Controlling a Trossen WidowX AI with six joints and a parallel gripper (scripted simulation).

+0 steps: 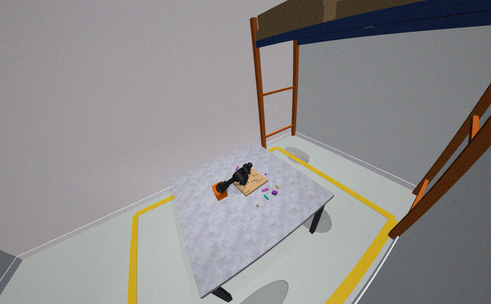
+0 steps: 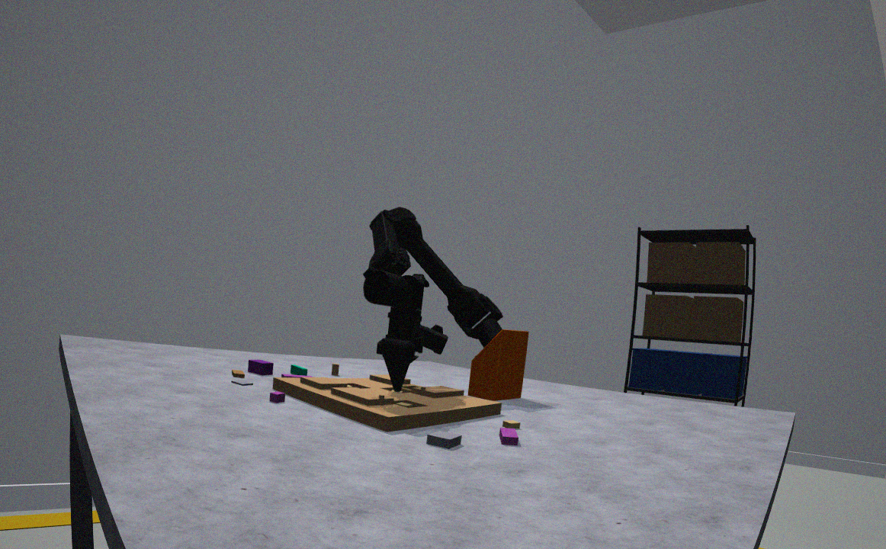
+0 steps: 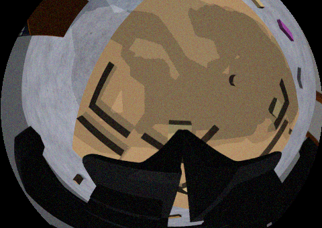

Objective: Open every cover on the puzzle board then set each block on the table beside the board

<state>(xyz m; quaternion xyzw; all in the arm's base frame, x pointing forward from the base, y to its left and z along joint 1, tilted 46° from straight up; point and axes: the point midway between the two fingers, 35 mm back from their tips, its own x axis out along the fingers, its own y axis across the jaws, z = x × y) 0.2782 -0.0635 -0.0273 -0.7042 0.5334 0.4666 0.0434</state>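
Note:
The wooden puzzle board (image 1: 246, 194) (image 2: 337, 406) (image 3: 208, 100) lies flat on the table. Several raised wooden covers stand on it, among them a near cover (image 2: 364, 393) and a right cover (image 2: 441, 391). My gripper (image 2: 397, 389) (image 3: 182, 134) is shut and empty, its tips down at the board among the covers. In the wrist view a pale square (image 3: 178, 127) in a well shows just past the tips, partly hidden by them. Another well (image 3: 277, 108) at the right also shows a pale patch. Whether these are blocks or well floors I cannot tell. The fingers hide the board's near part.
Around the board lie a purple block (image 1: 274, 192) (image 2: 261, 367), a teal piece (image 1: 265, 196) (image 2: 298, 370), a magenta piece (image 2: 508, 437) (image 3: 285, 30), a yellowish piece (image 2: 511, 425) (image 3: 257, 3) and a dark angled piece (image 2: 444, 441). The orange base (image 1: 222, 195) (image 2: 501, 368) (image 3: 58, 13) stands beside the board.

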